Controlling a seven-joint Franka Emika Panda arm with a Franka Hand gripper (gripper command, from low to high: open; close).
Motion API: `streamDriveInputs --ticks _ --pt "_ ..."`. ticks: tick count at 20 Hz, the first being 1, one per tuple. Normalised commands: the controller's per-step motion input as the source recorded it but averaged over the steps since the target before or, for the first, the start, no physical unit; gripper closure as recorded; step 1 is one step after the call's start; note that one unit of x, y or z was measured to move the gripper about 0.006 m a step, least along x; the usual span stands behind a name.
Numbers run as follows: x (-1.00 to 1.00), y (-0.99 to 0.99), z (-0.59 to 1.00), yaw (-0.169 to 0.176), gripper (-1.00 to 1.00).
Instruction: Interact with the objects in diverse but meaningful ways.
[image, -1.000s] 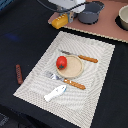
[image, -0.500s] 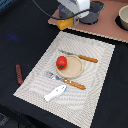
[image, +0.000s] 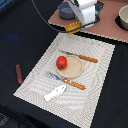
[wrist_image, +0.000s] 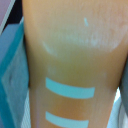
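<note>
Above the placemat's far edge, the gripper carries the yellow-orange bread block, clamped between its fingers; the next move, seemingly, calls for a clear set-down spot.

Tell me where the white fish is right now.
In the exterior view the white fish lies on the striped placemat, near its front edge, just below the fork and the plate.
</note>
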Motion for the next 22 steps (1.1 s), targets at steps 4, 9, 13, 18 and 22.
streamDriveInputs --ticks 4,9,13,18,22 --pt "0.50 -0.03 0.00 -0.014 1.00" --pt "0.33 -0.01 -0.04 -0.001 1.00" --pt "0.04 0.08 -0.09 0.000 1.00" --pt "0.24 0.12 -0.08 0.000 1.00" --pt "0.34 0.09 -0.09 -0.003 1.00"
